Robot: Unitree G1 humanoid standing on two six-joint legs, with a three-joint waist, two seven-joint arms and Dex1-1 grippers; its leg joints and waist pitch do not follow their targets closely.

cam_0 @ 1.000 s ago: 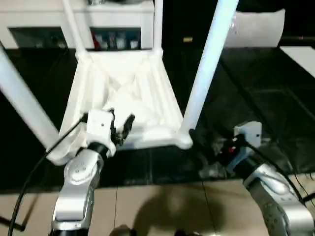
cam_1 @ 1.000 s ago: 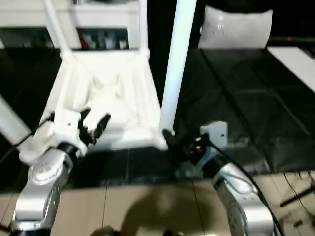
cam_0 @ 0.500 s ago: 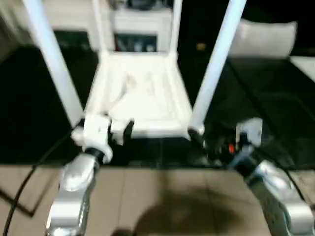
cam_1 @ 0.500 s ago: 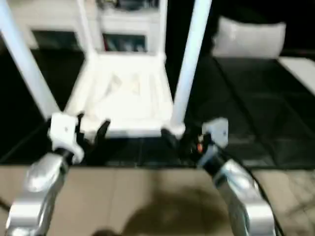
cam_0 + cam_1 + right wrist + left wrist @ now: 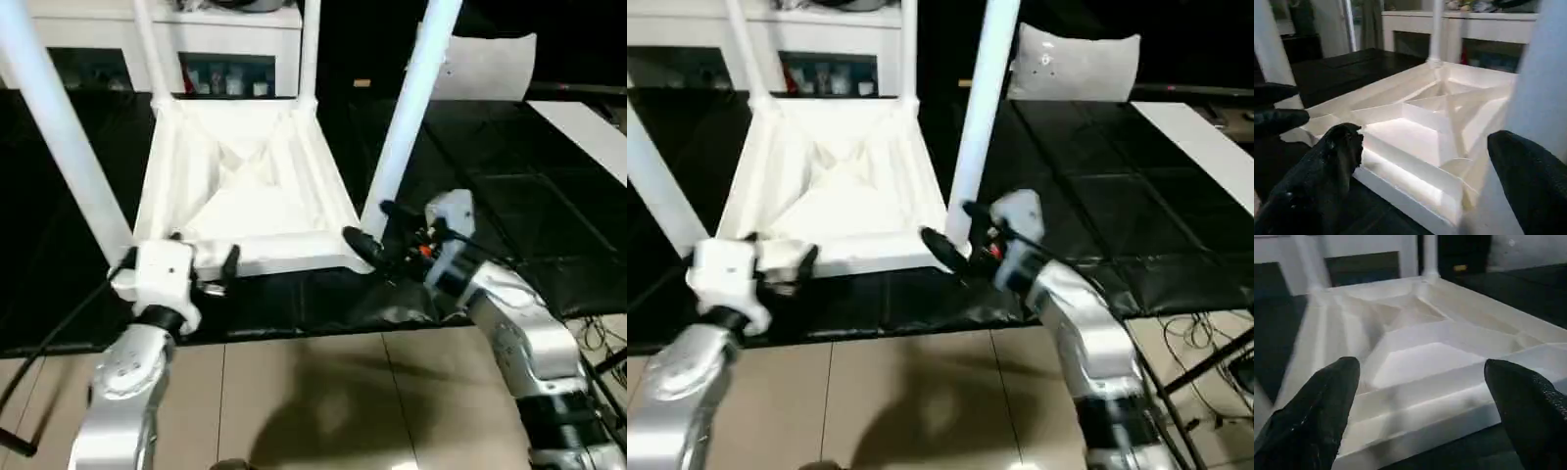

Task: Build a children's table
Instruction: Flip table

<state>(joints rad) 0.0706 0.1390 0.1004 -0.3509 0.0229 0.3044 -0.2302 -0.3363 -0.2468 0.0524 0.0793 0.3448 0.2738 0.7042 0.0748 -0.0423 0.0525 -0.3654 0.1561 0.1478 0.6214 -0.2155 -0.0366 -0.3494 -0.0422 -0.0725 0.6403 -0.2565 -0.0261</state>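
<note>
The right gripper [image 5: 370,233] has closed in on the near right corner of the children's table [image 5: 245,186], which lies upside down on the black mat [image 5: 509,196], four legs up. Both it and the left gripper [image 5: 211,271] at the near edge stand wide open, holding nothing. Assembly looks finished; turning the table over likely remains.

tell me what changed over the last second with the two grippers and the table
The right gripper has come up and in to the table's near right corner, its fingers open on either side of the leg base. The left gripper has slid back to the near edge, open, holding nothing. The table stays upside down with its legs up.
</note>
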